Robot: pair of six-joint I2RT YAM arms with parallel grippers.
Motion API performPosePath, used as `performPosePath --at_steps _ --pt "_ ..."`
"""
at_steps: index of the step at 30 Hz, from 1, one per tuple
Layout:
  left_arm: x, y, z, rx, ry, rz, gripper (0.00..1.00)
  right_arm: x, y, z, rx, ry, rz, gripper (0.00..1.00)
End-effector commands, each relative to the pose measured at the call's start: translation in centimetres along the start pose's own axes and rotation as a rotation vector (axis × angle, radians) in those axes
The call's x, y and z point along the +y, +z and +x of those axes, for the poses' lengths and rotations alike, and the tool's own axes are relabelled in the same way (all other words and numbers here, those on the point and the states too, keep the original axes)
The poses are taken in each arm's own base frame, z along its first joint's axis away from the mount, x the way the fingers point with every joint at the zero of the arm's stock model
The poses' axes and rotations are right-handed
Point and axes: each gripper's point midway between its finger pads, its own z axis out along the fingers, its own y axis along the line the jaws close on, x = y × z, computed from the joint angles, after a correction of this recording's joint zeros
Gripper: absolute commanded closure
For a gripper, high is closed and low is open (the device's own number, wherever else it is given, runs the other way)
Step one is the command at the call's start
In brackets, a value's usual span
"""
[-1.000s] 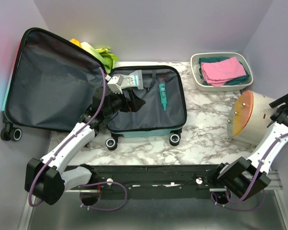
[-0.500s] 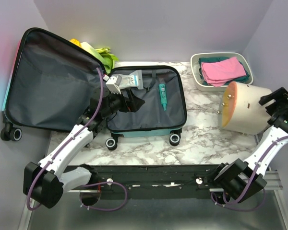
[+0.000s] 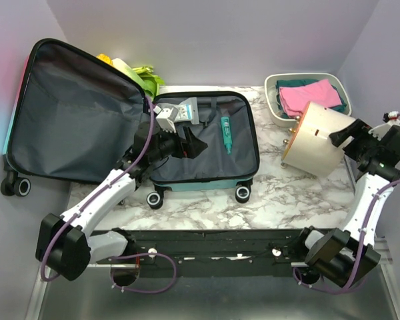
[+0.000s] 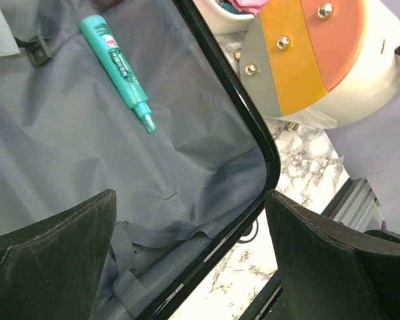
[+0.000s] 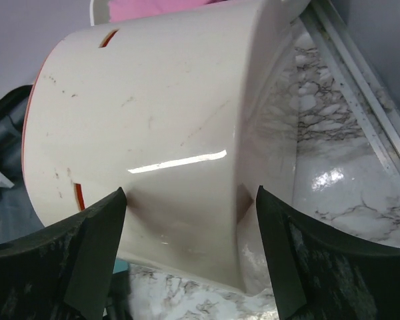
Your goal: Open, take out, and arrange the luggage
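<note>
Already done: the luggage point(image 3: 240, 160) is unzipped and spread wide at the left of the scene. Its lid point(image 3: 67, 113) leans up against the left wall, and its base lies flat on the worktop point(image 3: 280, 193) with the wheels toward the near edge.
Taken out, by the look of it: a cream drum point(image 3: 317, 137) with an orange and pink face sits at the right, tipped on its side. A white tray point(image 3: 272, 93) at the far right holds a folded pink cloth point(image 3: 310, 97) on dark green cloth point(image 3: 295, 85).
Left to do: a teal tube point(image 3: 225, 133) and a white packet point(image 3: 185, 110) lie on the grey lining of the base. Both likely have to come out and be set in order.
Left fingers point(image 4: 47, 247): spread wide and holding nothing, above the lining just left of the tube.
Right fingers point(image 5: 60, 267): one on each side of the cream drum's rim, wide and still opening.
Surface: white marble-pattern worktop with grey veins, and a black rail point(image 3: 207, 243) carrying the arm bases along its near edge.
Room: plain pale lilac walls on the left, far and right sides. Something yellow and green point(image 3: 141, 75) pokes out behind the lid, too hidden to name.
</note>
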Motion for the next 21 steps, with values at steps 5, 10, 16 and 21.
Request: performPosePath --at_steps 5,10,16,21 --pt "-7.2 5.3 -4.5 -0.074 0.091 0.160 0.01 -2.1 -1.4 -2.4 -0.150 0.112 0.194 0.02" --pt "-9.7 13.7 -2.5 0.013 0.081 0.179 0.01 -2.3 -0.9 -3.9 -0.167 0.153 0.208 0.00" --pt "-16.4 21.2 0.3 0.071 -0.005 0.379 0.01 -1.9 1.8 -5.3 -0.134 0.121 0.127 0.00" --pt "-20.4 24.7 3.9 0.125 -0.004 0.419 0.01 -2.1 3.6 -5.1 -0.105 0.082 0.081 0.00"
